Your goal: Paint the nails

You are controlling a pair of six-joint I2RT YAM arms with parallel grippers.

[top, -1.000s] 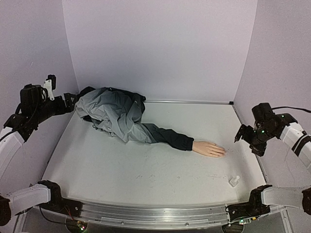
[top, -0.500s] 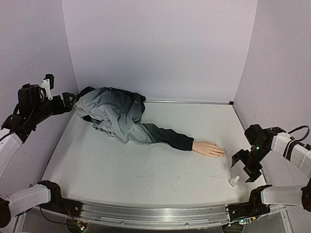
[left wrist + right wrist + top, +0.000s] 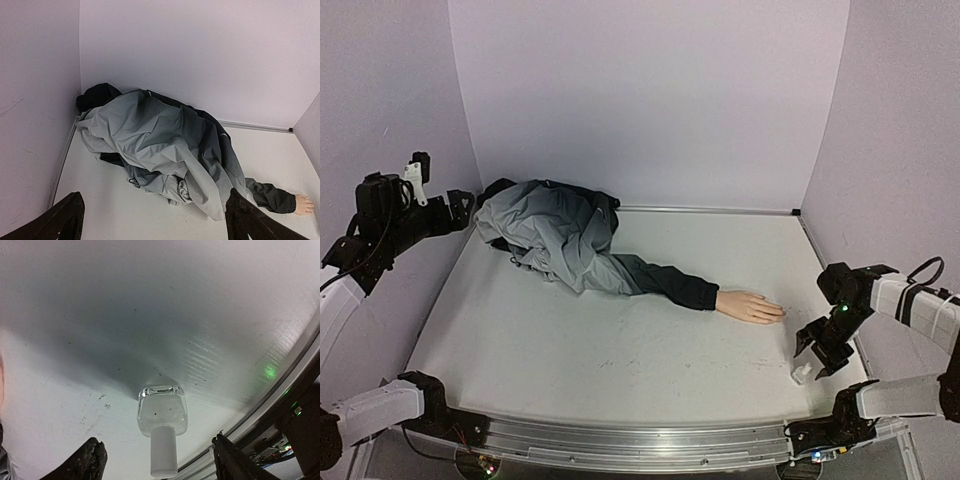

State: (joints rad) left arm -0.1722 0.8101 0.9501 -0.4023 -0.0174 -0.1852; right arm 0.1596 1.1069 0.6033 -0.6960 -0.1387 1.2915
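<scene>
**Right claw astride the polish bottle; nails untouched**

Top view: the nails (image 3: 777, 313) tip a pale mannequin hand (image 3: 748, 306) that lies flat on the table (image 3: 620, 370), at about 4 o'clock from its centre. The hand sticks out of a dark sleeve (image 3: 670, 283), with the jacket (image 3: 550, 235) heaped at 10 o'clock. The nails are too small to make out singly. Judged stiff and smooth, they are to be brushed, not gripped, and the hand may slide if pushed.

The bottle (image 3: 162, 412) sits at 5 o'clock, near the front rail, and seems to lie on its side with the cap toward 1 or 2 o'clock. It is probably light, hard and slippery, so a hold across the flat-sided body looks safer than one on the round cap.

The right claw (image 3: 817, 355) is bent down over the bottle. Its jaws stand apart on either side, with a gap showing on both sides. The left claw (image 3: 157, 220) hangs high at 9 o'clock, spread wide and empty.
</scene>
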